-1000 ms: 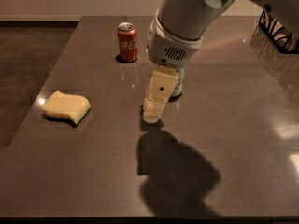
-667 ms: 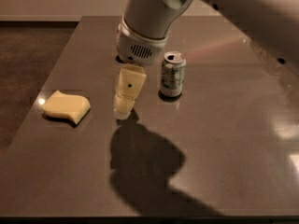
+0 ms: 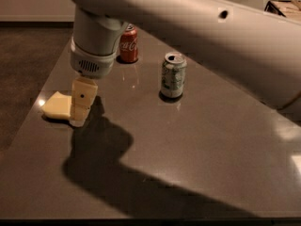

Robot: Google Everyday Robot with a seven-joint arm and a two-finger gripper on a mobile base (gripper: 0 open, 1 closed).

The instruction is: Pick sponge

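The sponge (image 3: 55,106) is a pale yellow foam block lying flat near the left edge of the dark table (image 3: 197,164). My gripper (image 3: 79,119) hangs from the big white arm, right over the sponge's right end. Its pale yellow blocky finger (image 3: 83,100) with a dark dot points down and hides part of the sponge. The finger's tip is well above the table surface, beside the sponge.
A red cola can (image 3: 128,44) stands at the back of the table. A green and white can (image 3: 173,75) stands near the middle. The white arm spans the top of the view. The table's left edge runs close to the sponge.
The arm and gripper have swung left across the table, from near the middle to over the sponge's right end. The cans and sponge have stayed in place.
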